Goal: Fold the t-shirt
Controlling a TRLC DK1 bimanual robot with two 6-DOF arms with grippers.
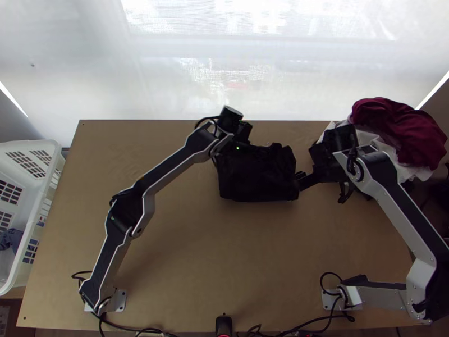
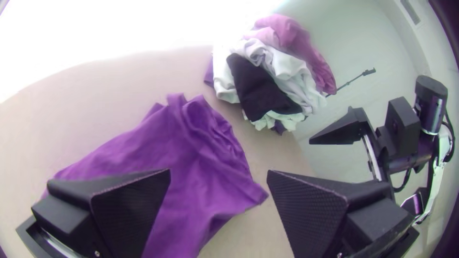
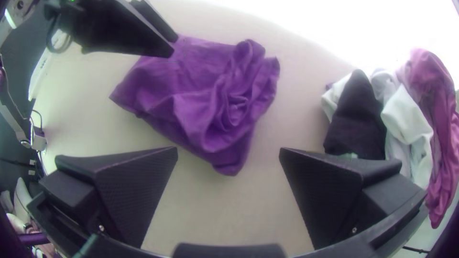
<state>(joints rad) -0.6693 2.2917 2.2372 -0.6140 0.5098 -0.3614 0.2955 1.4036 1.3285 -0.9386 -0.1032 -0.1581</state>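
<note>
White basket [image 1: 46,181] | blue cloth [image 1: 10,239] inside | left hand [image 1: 244,142], right hand [image 1: 302,179]: both spread wide, empty | t-shirt [image 1: 258,175] rumpled between

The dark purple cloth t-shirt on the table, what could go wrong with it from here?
The dark purple cloth t-shirt is bunched at one end, so folding now could trap those creases.

Both wide black pincers, left and right, are open; closing on the rumpled part, either might pinch extra cloth.

The right arm works beside a heap of maroon, white and black clothes, so it could perhaps snag or drag a piece.
</note>
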